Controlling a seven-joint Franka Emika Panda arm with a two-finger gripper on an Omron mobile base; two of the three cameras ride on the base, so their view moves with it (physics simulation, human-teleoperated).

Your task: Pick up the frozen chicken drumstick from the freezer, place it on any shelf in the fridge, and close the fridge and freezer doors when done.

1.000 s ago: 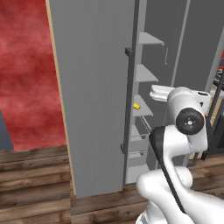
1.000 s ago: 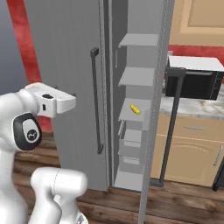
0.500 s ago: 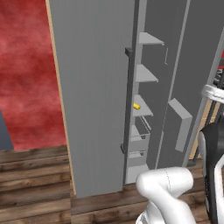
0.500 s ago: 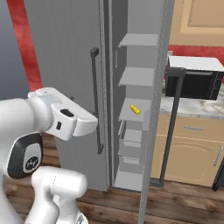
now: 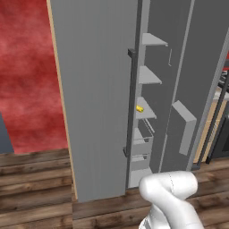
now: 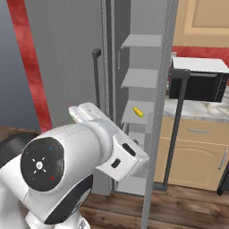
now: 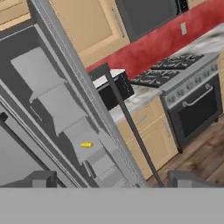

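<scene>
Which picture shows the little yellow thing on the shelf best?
The right base view: the yellow lump lies unhidden on a freezer shelf. The left base view shows it tiny beside the door edge; the hand view shows it small and tilted.

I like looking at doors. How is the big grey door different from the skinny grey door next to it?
The wide fridge door is shut and plain; the narrow freezer door stands open, showing shelves. Seen from the left, the freezer door has a bin inside; the fridge door shows none. Both are grey with dark bar handles.
</scene>
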